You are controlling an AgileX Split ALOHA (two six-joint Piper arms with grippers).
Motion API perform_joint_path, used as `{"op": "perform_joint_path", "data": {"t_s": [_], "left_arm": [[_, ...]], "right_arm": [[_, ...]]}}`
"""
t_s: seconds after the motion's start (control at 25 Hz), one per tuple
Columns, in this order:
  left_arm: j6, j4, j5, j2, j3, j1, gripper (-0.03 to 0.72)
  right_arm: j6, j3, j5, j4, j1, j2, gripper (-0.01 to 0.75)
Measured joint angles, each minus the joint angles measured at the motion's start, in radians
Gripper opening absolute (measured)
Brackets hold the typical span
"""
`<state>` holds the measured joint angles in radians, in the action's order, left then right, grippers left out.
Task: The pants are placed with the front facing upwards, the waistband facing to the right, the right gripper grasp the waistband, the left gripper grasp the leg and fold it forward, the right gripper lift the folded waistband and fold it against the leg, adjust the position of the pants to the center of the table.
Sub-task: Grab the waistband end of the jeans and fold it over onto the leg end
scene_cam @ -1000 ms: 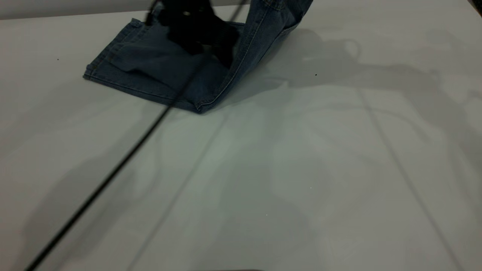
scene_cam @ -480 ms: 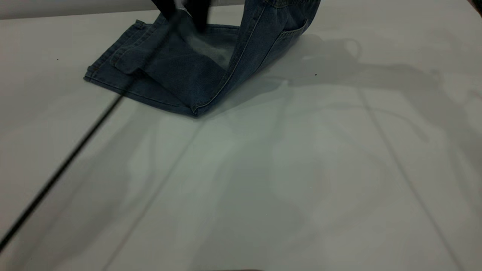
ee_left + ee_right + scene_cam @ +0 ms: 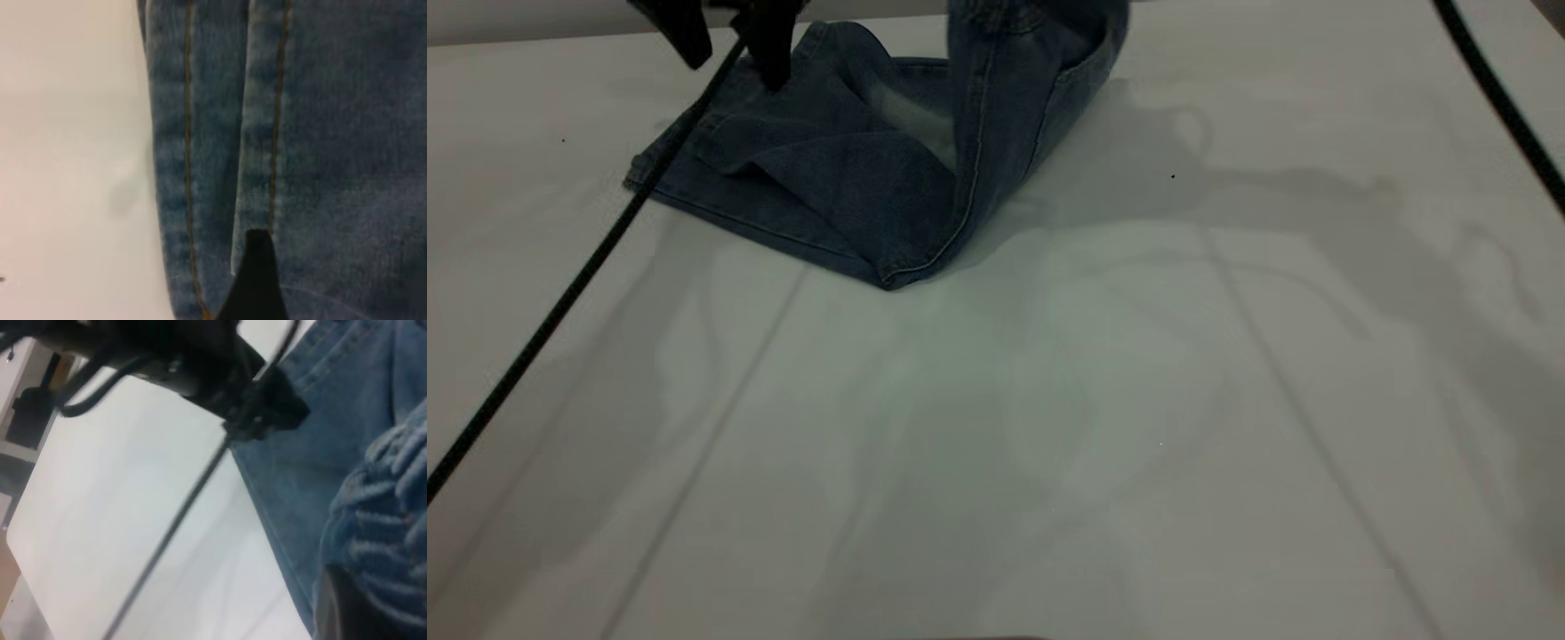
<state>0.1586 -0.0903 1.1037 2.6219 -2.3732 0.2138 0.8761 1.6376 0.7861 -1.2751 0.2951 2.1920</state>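
The blue denim pants [image 3: 845, 178] lie at the far middle of the table [image 3: 1049, 400], the legs folded flat and the waistband end lifted out past the top of the exterior view. In the right wrist view the ruffled waistband [image 3: 383, 533] is bunched against one of the right gripper's fingers [image 3: 340, 610], which is shut on it. My left gripper [image 3: 729, 40] hangs open just above the leg hems at the pants' far left, holding nothing. One of its fingers [image 3: 257, 280] shows over the tan-stitched hem [image 3: 267, 133].
The left arm's black cable [image 3: 560, 293] runs diagonally across the table's left side. The right arm's cable [image 3: 1503, 98] crosses the far right corner. Bare tabletop fills the near half and the right side.
The left gripper has moved up and left, still over the pants. The lifted waistband end has swung left, over the folded legs.
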Motion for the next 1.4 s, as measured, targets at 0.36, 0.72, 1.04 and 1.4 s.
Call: {"op": "perform_joint_path", "data": {"t_s": [0.36, 0.72, 1.04, 1.4], "left_arm": [[-0.005, 0.017, -0.015, 0.094, -0.002, 0.000, 0.579], [-0.003, 0.033, -0.003, 0.094, -0.009, -0.001, 0.579], [-0.007, -0.015, 0.068, -0.016, -0.118, -0.002, 0.579], [-0.057, -0.009, 0.068, -0.178, -0.237, -0.002, 0.579]], "right_arm": [[0.122, -0.004, -0.127, -0.155, 0.086, 0.000, 0.074], [0.443, -0.005, -0.301, -0.497, 0.174, 0.004, 0.074], [0.473, 0.016, -0.344, -0.521, 0.207, 0.114, 0.074], [0.474, 0.062, -0.343, -0.523, 0.207, 0.223, 0.087]]}}
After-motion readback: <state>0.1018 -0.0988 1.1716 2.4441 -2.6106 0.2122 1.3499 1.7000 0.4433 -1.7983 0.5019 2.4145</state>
